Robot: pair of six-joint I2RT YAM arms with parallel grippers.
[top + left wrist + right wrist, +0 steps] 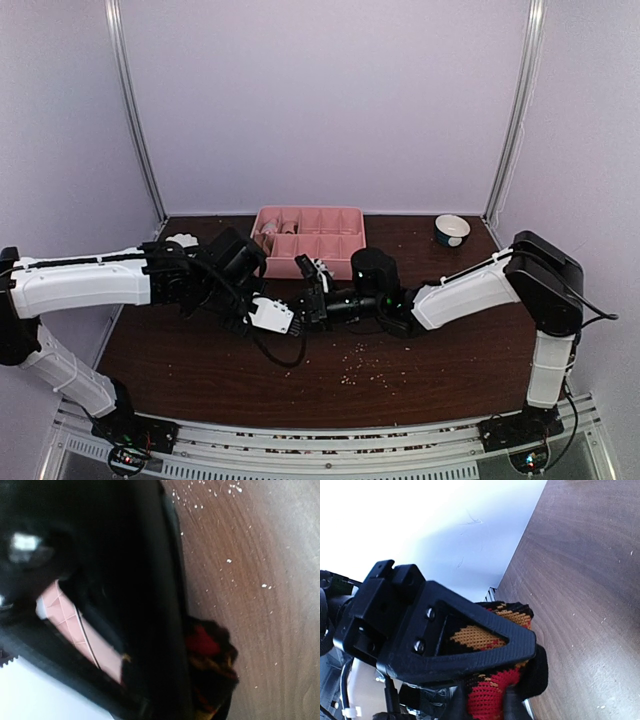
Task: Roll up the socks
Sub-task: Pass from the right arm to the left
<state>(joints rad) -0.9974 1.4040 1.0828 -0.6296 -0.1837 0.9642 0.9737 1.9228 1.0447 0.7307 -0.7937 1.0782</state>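
A black sock (490, 695) with red and orange patches is bunched up just above the brown table, where both arms meet in the middle. My right gripper (522, 667) is shut on it, my left gripper's triangular finger (470, 650) lying across the fabric. Two dark fingers reach in from below and pinch the sock's red part. In the blurred left wrist view the same sock (207, 647) bulges out beside my left gripper (182, 680), which is shut on it. From above, the left gripper (298, 322) and right gripper (313, 300) nearly touch, and the sock is mostly hidden.
A pink compartment tray (340, 222) stands behind the grippers, with something pale in its left cells. A small bowl (452, 230) sits at the back right. Crumbs (365, 365) dot the table's front middle. A pale item (182, 240) peeks out behind the left arm.
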